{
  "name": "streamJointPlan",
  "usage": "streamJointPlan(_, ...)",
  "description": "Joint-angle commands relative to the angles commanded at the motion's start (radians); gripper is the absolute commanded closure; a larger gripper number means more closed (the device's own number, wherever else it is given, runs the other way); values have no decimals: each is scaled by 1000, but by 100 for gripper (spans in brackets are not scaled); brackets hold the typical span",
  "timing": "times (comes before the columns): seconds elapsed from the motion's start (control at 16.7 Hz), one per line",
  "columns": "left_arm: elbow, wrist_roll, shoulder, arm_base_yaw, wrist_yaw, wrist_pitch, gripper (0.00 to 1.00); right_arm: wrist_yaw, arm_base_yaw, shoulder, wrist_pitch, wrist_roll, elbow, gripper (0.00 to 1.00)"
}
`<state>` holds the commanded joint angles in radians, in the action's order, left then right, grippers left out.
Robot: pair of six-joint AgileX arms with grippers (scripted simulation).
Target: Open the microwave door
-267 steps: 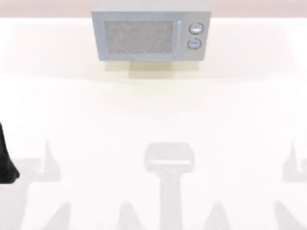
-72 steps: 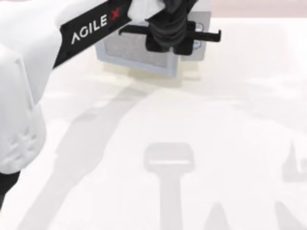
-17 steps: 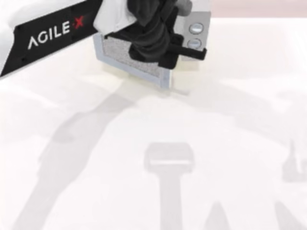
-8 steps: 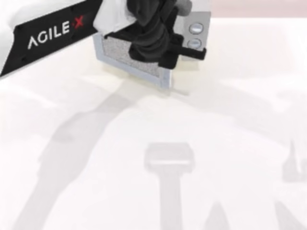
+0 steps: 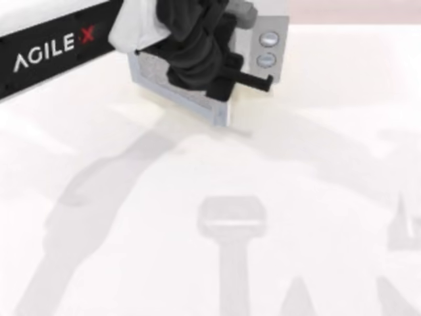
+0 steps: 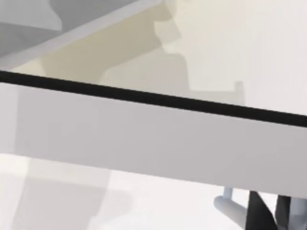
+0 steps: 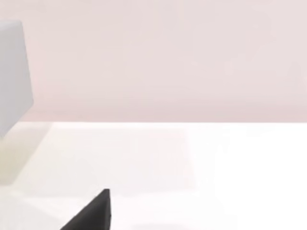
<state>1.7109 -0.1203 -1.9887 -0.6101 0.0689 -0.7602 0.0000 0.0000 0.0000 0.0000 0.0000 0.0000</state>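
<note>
Pale and crossed by grey shadows, the worktop (image 5: 316, 197) carries the microwave (image 5: 263, 26) at its far edge, a little left of centre in the top view. The microwave door (image 5: 191, 99) stands partly swung out, hinged on its left side, its free right edge angled toward the camera and away from the knob panel. My left arm reaches in from the top view's left, and the left tool (image 5: 227, 82) sits over the door's free edge, just beside the knobs. Whether it is spread or pinching the edge I cannot tell, since the wrist body covers most of it. The left wrist view shows a grey band with a dark line running across it, with the pale interior behind. The right arm is parked out of the top view.

By my judgement the door is a stiff, light panel that turns only about its hinge. The best hold is at the free edge, far from the hinge, pulled along an arc; a straight tug would likely slip off the smooth rim.
</note>
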Motion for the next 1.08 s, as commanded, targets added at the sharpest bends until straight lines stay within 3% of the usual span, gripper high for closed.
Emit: streamJointPlan(1.08,-35,35,21,9,-18,11,100,0,0,0,0,0,0,0)
